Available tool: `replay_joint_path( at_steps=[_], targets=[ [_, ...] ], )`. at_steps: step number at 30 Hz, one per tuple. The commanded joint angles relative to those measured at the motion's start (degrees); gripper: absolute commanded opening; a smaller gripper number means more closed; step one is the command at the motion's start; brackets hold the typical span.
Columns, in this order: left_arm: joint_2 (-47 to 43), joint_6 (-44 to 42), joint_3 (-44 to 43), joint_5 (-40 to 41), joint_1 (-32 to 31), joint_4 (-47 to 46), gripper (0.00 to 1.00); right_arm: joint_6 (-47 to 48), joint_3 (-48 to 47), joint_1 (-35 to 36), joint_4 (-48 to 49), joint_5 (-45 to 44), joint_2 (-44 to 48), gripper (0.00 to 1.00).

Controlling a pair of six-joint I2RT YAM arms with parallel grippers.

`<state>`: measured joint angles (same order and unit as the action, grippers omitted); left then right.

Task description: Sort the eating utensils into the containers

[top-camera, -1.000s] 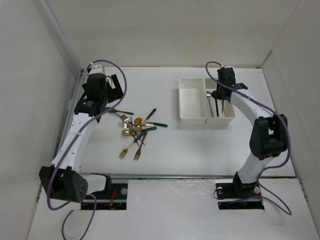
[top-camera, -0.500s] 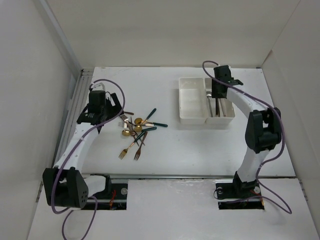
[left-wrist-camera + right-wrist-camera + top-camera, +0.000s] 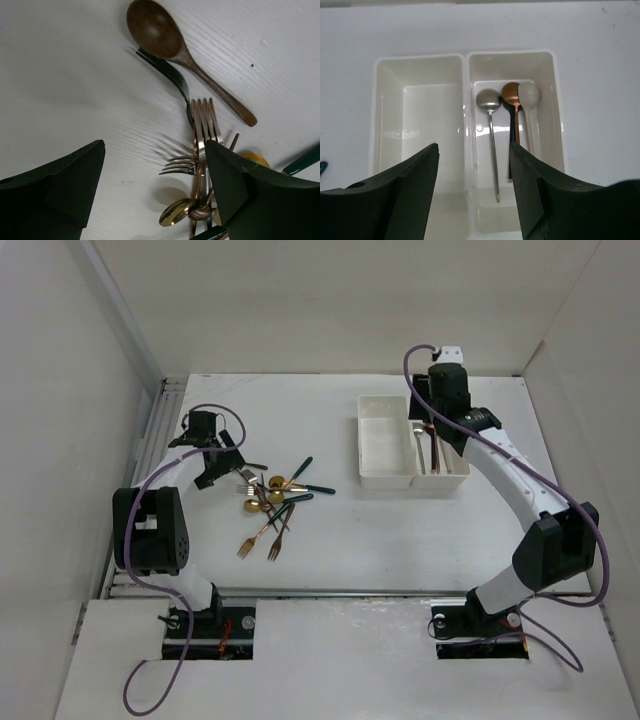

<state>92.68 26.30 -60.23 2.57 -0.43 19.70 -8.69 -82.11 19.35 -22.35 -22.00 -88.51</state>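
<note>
The eating utensils lie in a loose pile [image 3: 272,495] left of the table's middle, a mix of gold, copper and dark-handled forks and spoons. My left gripper [image 3: 222,460] is at the pile's left edge, open. Between its fingers [image 3: 250,190] I see fork tines [image 3: 177,165], a gold spoon bowl [image 3: 175,212] and a copper fork [image 3: 205,120]. A brown spoon [image 3: 155,30] lies beyond. The containers [image 3: 385,478] stand at the back right. My right gripper [image 3: 474,185] hangs open and empty above them. The right bin [image 3: 547,100] holds silver [image 3: 489,100], copper [image 3: 511,91] and cream [image 3: 529,92] spoons. The left bin [image 3: 420,120] is empty.
A gold fork and a copper fork lie apart at the pile's near end. White walls close in the table on the left, back and right. A rail [image 3: 165,430] runs along the left edge, close behind my left arm.
My right gripper has opened, let a utensil go in the right bin and drawn up and back. My left gripper has come down to the pile's left edge, its jaws a little narrower.
</note>
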Motion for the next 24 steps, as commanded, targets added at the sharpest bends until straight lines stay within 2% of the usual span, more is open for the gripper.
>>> replay_joint_path(
  at_steps=[1, 6, 11, 15, 24],
  targets=[
    [-0.6, 0.4, -4.9, -0.7, 0.1, -0.4, 0.79, -2.2, 3.2, -0.5, 1.4, 1.9, 1.8, 0.64],
    [1.4, 0.9, -5.4, -3.2, 0.1, 0.2, 0.78, -6.3, 6.3, 0.1, 0.3, 1.3, 4.0, 0.64],
    [5.7, 0.4, -5.7, -4.4, 0.1, -0.1, 0.65, -8.6, 8.7, 1.7, 0.6, 1.3, 5.3, 0.64],
    [8.9, 0.4, -7.9, -2.8, -1.1, 2.9, 0.65, -9.2, 9.2, 3.3, -0.1, -0.8, 7.2, 0.64],
    [15.2, 3.4, -8.9, -2.8, -1.1, 4.6, 0.41, -10.2, 8.7, 5.1, 0.6, -2.6, 8.3, 0.64]
  ],
)
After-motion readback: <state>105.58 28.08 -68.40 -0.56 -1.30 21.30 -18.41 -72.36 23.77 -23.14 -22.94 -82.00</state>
